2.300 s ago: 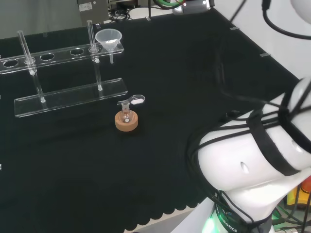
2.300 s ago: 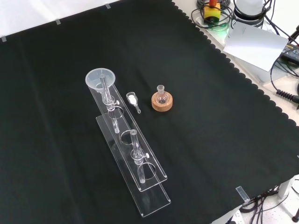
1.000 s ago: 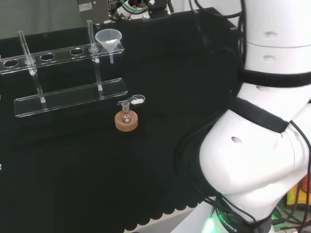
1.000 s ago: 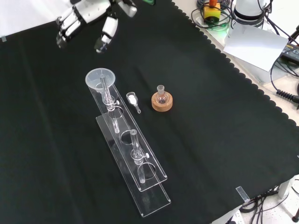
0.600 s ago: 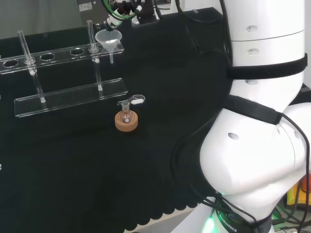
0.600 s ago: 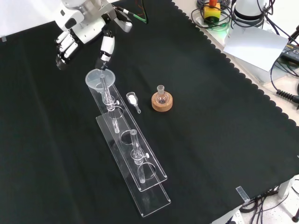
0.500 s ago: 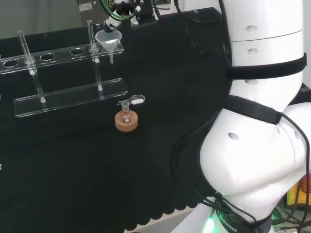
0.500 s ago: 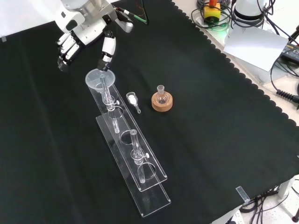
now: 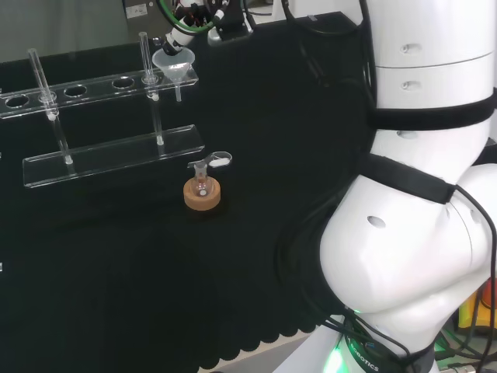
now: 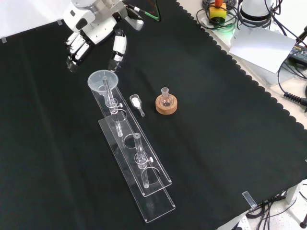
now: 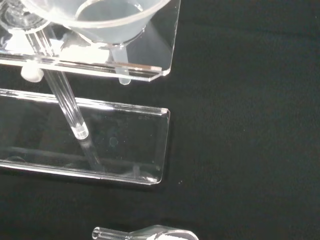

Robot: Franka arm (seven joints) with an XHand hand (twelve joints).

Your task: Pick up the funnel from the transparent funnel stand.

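A clear funnel (image 10: 102, 80) sits in the end hole of the transparent stand (image 10: 160, 203), its stem hanging below the upper shelf. In the head view the funnel (image 9: 174, 62) is at the right end of the stand (image 9: 109, 152). The hand (image 10: 96, 29) hovers just beyond the funnel, open, with straight fingers (image 10: 76, 50) on one side and the thumb (image 10: 118, 48) on the other, apart from the rim. A fingertip of the hand (image 9: 179, 36) shows right above the funnel in the head view. The wrist view looks down on the funnel (image 11: 100, 17) and the shelf end (image 11: 155, 50).
A small flask on a cork ring (image 10: 166, 103) stands right of the stand in the front view, with a little glass scoop (image 10: 136, 102) holding white powder between them. The scoop (image 11: 150, 233) also shows in the wrist view. White arm links (image 9: 419, 194) stand at the head view's right.
The hand has come in from the front view's top, dropped towards the funnel and shifted slightly right. The funnel and stand have not moved.
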